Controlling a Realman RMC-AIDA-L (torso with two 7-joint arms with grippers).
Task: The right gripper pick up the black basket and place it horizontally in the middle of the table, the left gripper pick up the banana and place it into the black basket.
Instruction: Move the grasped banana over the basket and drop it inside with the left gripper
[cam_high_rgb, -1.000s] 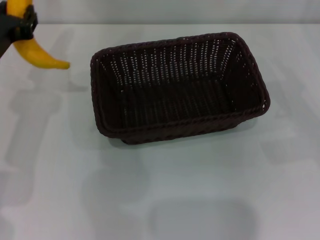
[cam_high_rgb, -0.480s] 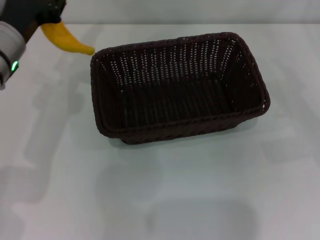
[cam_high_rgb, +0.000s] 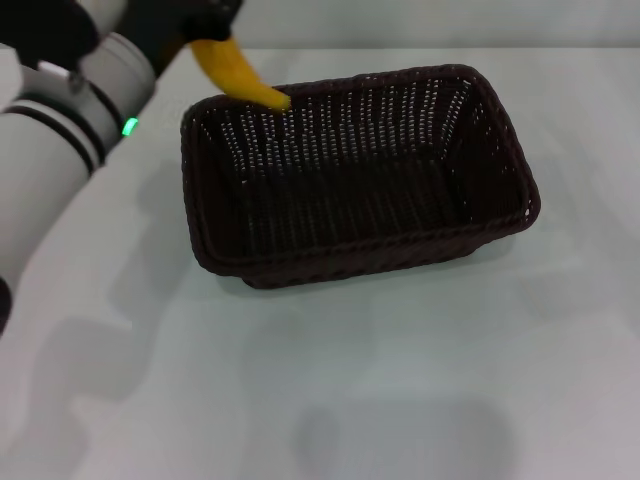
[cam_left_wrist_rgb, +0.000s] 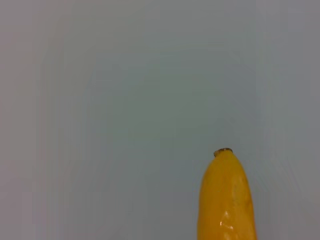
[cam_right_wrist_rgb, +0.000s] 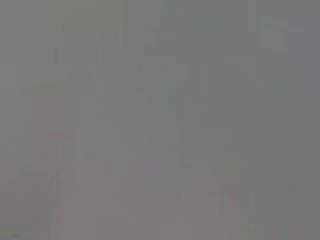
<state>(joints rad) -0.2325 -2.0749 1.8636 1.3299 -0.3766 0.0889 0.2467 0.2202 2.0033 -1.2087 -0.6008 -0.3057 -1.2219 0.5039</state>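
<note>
The black basket (cam_high_rgb: 360, 170) lies lengthwise across the middle of the white table (cam_high_rgb: 400, 380), its open top facing up. My left gripper (cam_high_rgb: 200, 22) reaches in from the upper left on a silver-grey arm and is shut on the banana (cam_high_rgb: 238, 75). The banana hangs tilted, its free tip just over the basket's far left rim. In the left wrist view the banana (cam_left_wrist_rgb: 226, 200) shows its tip against plain white. The right gripper is out of view.
My left arm (cam_high_rgb: 60, 150) fills the left side of the head view, with a small green light on it. The right wrist view shows only plain grey.
My left arm has swung in from the far left toward the basket, carrying the banana rightward until its tip is over the basket's left rim. The basket has not moved.
</note>
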